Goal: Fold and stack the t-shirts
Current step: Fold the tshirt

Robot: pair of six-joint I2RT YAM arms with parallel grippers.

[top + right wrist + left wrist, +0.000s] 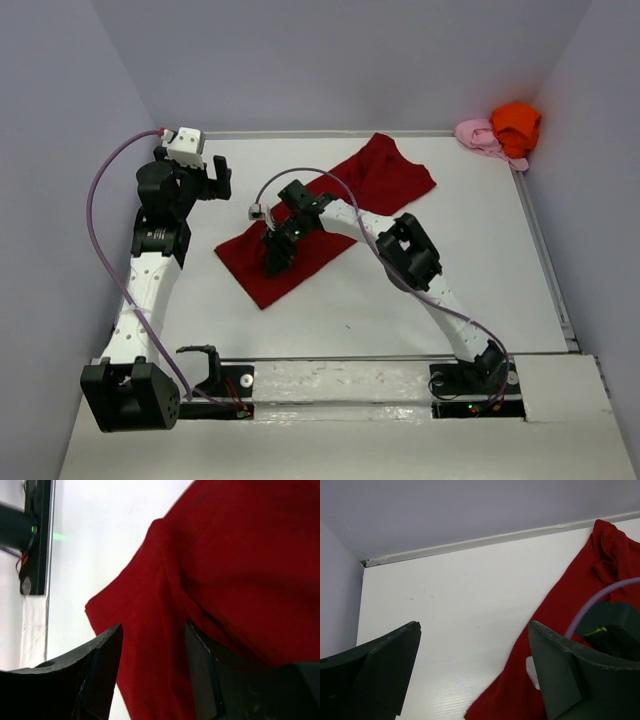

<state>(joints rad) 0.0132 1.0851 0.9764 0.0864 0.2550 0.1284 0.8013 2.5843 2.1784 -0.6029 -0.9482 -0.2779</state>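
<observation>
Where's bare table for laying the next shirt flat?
Free: table right of the dark red shirt, out to the right edge; near strip before the arm bases. Crowded: centre, and far right corner with orange shirt and pink shirt.

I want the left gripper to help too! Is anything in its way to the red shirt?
Nothing visible. Only bare white table lies between the open left gripper and the dark red t-shirt. The right gripper is on the shirt's near end, with a fold of cloth between its fingers.
</observation>
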